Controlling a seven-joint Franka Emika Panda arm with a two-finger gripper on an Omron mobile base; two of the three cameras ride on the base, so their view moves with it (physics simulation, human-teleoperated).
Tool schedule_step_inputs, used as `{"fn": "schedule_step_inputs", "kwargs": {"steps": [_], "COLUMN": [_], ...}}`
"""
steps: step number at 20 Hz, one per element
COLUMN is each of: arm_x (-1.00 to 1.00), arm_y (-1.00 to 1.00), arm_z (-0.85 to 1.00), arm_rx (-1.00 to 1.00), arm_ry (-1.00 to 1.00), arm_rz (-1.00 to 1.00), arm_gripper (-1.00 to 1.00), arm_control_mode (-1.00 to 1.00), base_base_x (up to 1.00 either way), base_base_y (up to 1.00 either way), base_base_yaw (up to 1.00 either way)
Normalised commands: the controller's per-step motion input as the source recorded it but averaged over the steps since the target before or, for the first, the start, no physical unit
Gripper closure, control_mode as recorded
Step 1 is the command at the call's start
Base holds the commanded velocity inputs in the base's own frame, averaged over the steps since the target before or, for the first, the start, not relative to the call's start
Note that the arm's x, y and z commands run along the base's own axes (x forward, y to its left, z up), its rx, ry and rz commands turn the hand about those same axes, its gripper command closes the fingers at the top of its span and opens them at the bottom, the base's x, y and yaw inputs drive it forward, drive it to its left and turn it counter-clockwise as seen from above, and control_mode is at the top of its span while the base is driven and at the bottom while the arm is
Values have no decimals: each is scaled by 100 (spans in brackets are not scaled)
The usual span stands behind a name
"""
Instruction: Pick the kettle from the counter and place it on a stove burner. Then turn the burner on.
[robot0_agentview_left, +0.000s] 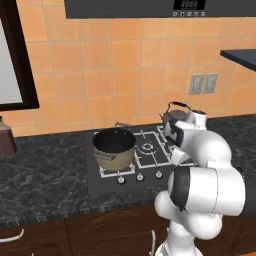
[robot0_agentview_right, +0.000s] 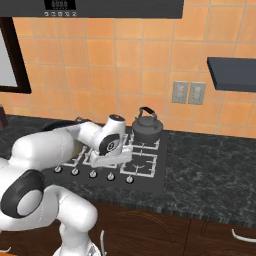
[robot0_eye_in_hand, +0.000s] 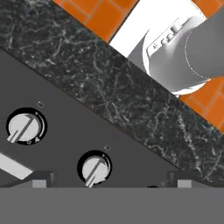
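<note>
The kettle (robot0_agentview_left: 176, 116) sits on the cooktop's (robot0_agentview_left: 100, 181) back right, to the right of the tan pot (robot0_agentview_left: 114, 146).

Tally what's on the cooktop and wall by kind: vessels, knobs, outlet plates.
Kettles: 1, the kettle on a rear burner grate.
Pots: 1, the tan pot.
Knobs: 5, along the cooktop front edge, the knob row in the right base view.
Outlet plates: 2, the outlet plates.
Total: 9

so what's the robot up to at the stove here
The kettle already sits on the back right burner of the cooktop, and a tan pot is on the left side. The arm has its gripper low over the front row of knobs. It holds nothing and looks set to turn a burner on, though no knob is gripped yet.
</note>
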Motion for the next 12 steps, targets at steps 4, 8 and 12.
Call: {"fn": "schedule_step_inputs", "kwargs": {"steps": [4, 8, 12], "arm_x": [12, 19, 8], "arm_y": [1, 38, 57], "arm_z": [-21, -23, -11], "arm_rx": [-4, -2, 0], "arm_ry": [0, 0, 2], "arm_rz": [-30, -27, -30], "arm_gripper": [-100, -100, -100], "arm_control_mode": [-100, -100, -100], "base_base_x": [0, 0, 0], "base_base_y": [0, 0, 0], "base_base_yaw": [0, 0, 0]}}
